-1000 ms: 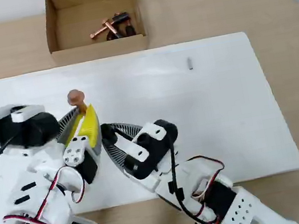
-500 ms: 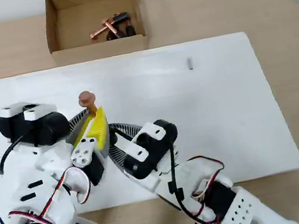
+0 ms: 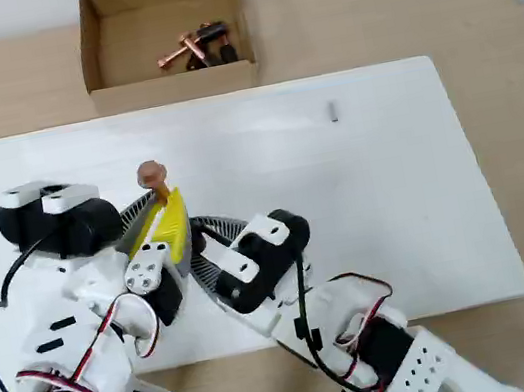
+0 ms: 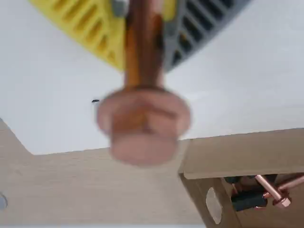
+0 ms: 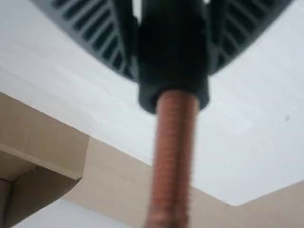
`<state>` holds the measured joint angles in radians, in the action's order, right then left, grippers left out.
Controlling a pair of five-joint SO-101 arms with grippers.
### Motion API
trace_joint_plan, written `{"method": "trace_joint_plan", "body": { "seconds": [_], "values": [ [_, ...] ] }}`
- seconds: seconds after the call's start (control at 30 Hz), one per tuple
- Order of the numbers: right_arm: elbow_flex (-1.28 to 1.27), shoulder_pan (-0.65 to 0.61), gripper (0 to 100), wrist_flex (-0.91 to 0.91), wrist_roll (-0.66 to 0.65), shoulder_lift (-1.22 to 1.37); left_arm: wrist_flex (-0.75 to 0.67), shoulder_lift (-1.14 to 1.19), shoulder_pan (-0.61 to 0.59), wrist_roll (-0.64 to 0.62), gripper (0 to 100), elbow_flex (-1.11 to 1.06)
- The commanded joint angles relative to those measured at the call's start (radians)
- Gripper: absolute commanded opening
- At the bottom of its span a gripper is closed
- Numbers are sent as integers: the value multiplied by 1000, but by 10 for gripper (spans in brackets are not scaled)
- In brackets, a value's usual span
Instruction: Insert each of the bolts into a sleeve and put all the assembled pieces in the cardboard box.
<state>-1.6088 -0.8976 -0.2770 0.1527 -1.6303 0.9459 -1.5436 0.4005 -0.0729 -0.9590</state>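
- Clamped: bolt point(image 4: 142, 118) shank in left jaws, sleeve point(image 5: 173, 61) in right jaws (thread poking out its end).
- Keep axes collinear, push straight to full seating, no side load.

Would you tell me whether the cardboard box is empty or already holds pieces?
Not empty: the cardboard box holds copper bolts with black sleeves, lying by its right wall.

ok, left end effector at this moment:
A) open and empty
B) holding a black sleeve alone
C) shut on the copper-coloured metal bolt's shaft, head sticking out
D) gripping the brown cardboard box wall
C: the left end effector is closed around the shaft of the copper-coloured metal bolt, and the bolt's round head pokes out beyond it.
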Motion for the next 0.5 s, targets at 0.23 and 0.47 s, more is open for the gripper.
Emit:
{"method": "trace_joint_plan", "body": {
  "seconds": [0.23,0.47],
  "values": [
    [12,13,9,20,6,-18,-18,-1,-91,9,3,-26],
    [12,13,9,20,3,-18,-17,-1,-83,9,4,-25]
  ]
}}
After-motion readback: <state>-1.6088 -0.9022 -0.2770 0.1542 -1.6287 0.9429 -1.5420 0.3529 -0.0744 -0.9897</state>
